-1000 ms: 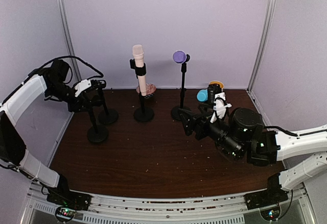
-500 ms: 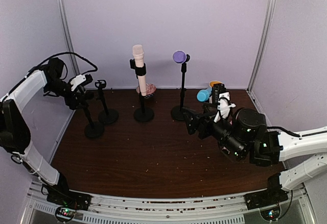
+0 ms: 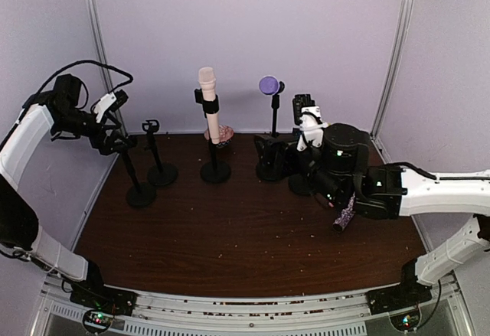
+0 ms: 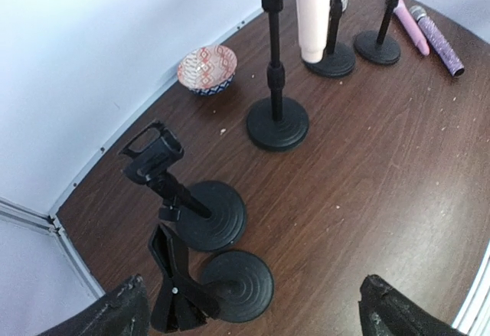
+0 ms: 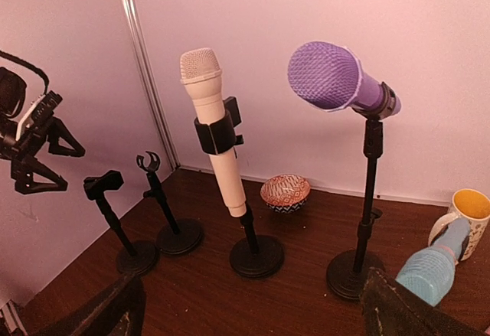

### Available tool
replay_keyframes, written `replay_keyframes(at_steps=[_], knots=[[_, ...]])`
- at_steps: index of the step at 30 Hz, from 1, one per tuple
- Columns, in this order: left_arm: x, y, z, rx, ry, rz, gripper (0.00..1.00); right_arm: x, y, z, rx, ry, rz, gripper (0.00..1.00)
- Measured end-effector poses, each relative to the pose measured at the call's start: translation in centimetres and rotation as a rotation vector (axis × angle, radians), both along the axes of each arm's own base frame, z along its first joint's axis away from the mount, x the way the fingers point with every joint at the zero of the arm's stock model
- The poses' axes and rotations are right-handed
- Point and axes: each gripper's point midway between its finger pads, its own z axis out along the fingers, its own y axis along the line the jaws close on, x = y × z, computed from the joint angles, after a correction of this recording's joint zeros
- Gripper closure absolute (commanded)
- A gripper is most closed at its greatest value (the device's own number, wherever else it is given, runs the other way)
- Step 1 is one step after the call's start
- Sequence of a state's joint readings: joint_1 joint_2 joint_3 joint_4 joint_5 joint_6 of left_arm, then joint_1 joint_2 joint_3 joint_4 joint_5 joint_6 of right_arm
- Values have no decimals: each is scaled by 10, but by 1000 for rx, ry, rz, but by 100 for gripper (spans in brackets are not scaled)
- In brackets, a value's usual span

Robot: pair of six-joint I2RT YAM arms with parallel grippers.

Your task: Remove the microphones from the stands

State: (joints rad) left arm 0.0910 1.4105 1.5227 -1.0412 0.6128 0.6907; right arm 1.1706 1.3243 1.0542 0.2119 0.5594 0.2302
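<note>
Tabletop (image 3: 230, 236): dark wood.
Left claw (image 4: 260, 309): 10 o'clock, spread, empty, near bare stands (image 3: 141, 196).
Right claw (image 5: 256, 309): 2 o'clock, spread, empty.
Cream mic (image 3: 208, 102): 12 o'clock, clipped upright in stand (image 3: 215, 171).
Purple mic (image 3: 269, 85): 1 o'clock, on own stand.

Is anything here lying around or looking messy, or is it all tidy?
A pink microphone and a glittery purple microphone lie flat on the table, not in stands. At the left, the near stand and the far stand hold nothing. Pale crumbs are scattered about.
</note>
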Motion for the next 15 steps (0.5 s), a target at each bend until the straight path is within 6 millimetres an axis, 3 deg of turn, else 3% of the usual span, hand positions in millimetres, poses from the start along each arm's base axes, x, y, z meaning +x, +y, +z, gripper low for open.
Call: replay_keyframes(at_steps=[3, 6, 10, 15], knots=[[-9, -7, 18, -75, -2, 18, 2, 12, 14, 2, -51, -5, -13, 0], [-12, -10, 34, -118, -10, 49, 2, 26, 3, 4, -78, -3, -48, 0], [-11, -8, 47, -137, -23, 88, 2, 46, -39, 19, -78, 5, -142, 0], [-10, -6, 47, -153, -5, 120, 2, 53, -103, 48, 22, 44, -267, 0]])
